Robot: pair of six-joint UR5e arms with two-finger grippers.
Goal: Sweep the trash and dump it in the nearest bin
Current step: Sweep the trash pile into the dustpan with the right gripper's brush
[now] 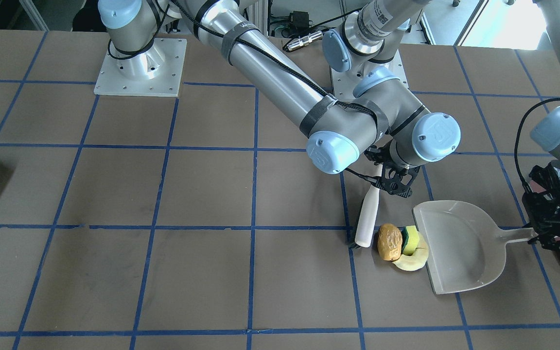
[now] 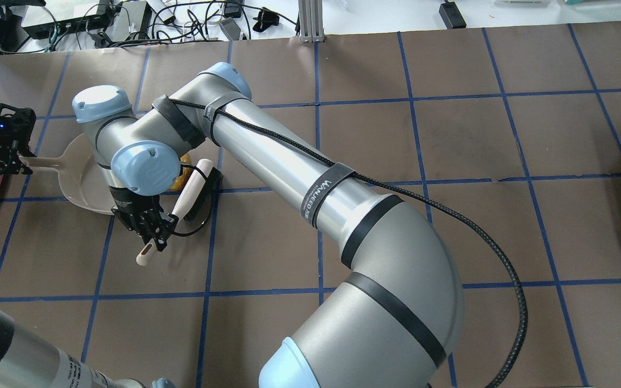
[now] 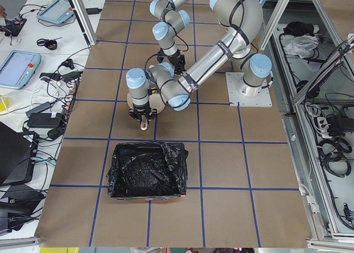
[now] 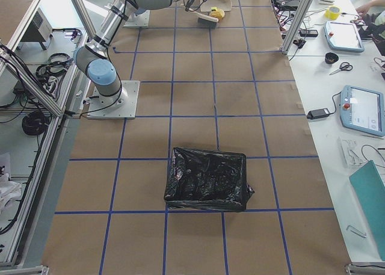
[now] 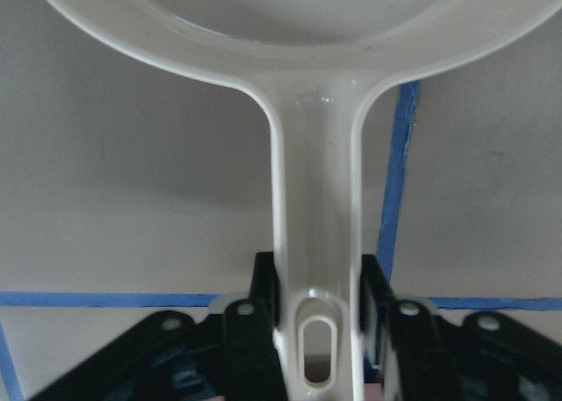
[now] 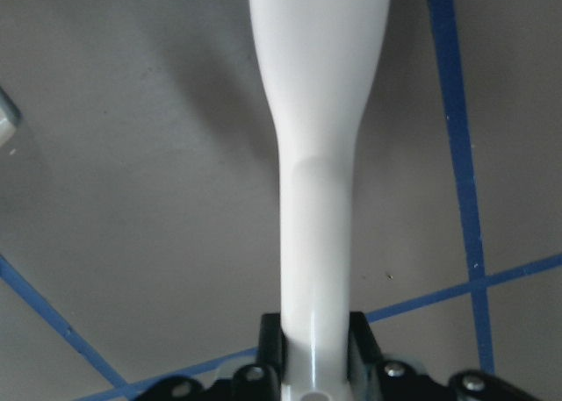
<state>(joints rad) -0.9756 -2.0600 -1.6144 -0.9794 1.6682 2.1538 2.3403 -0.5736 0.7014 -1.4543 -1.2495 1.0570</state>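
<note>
White brush (image 1: 367, 219) clamped in right tool (image 6: 316, 335) | dustpan (image 1: 460, 248) handle clamped in left tool (image 5: 318, 306) | step: sweep | next: push trash (image 1: 401, 245) toward 3 o'clock (front view), into dustpan.

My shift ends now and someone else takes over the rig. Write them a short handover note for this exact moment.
The left gripper is shut on the handle of the dustpan.
The right gripper is shut on the handle of the brush, whose bristles sit beside the potato lump.
The potato lump, sponge and banana piece lie at the dustpan's mouth, none inside.
The bin stands just past the left gripper.
Done: both tools grasped and lined up.
Left: sweep the pieces in, carry, dump in the bin.
</note>
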